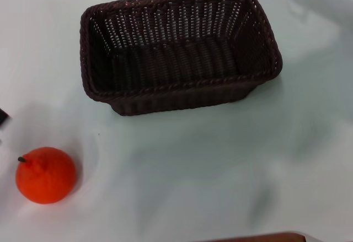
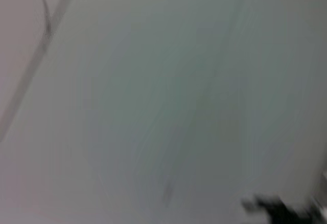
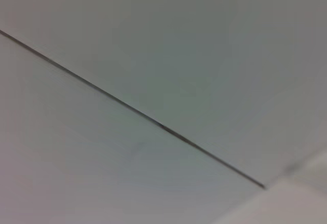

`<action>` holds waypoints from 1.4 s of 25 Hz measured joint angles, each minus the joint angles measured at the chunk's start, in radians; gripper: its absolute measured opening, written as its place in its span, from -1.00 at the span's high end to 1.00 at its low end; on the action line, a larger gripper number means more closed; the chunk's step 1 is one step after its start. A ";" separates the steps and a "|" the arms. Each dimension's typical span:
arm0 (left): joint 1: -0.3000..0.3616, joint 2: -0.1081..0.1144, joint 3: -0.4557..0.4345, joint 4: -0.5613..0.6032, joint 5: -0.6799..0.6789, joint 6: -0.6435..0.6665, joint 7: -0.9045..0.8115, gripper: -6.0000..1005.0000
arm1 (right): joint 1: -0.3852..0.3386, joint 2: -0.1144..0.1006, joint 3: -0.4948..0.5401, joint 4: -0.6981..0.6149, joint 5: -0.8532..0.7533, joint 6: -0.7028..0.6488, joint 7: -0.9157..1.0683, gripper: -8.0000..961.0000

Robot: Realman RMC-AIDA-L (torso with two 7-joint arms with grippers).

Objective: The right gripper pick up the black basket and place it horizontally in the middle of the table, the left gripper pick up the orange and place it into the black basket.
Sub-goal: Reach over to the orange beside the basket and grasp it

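The black basket [image 1: 179,52] stands upright on the white table [image 1: 209,165], its long side running left to right, at the middle and toward the far side. It is empty. The orange [image 1: 45,175] sits on the table at the near left, well apart from the basket, with its dark stem pointing up and to the left. A small black sliver at the left edge of the head view, above the orange, looks like part of the left gripper [image 1: 2,117]. A dark blurred shape [image 2: 283,209] shows in the left wrist view. The right gripper is out of view.
A brown strip [image 1: 259,237] shows at the near edge of the head view. The right wrist view shows only a white surface with a thin dark seam [image 3: 133,109] across it.
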 joint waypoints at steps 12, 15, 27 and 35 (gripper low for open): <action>0.000 -0.001 0.007 0.004 0.240 0.120 -0.014 -0.48 | 0.091 0.040 -0.001 -0.001 0.057 -0.030 -0.088 -0.82; 0.004 -0.006 0.007 0.006 0.263 0.156 -0.010 -0.48 | 0.081 0.045 -0.003 -0.002 0.148 -0.020 -0.116 -0.82; 0.032 -0.012 -0.006 0.001 0.281 0.193 0.017 -0.45 | 0.050 0.059 -0.005 0.006 0.312 0.011 -0.194 -0.81; 0.034 -0.015 -0.018 0.000 0.283 0.194 0.032 -0.13 | 0.050 0.059 -0.003 0.013 0.313 0.010 -0.195 -0.81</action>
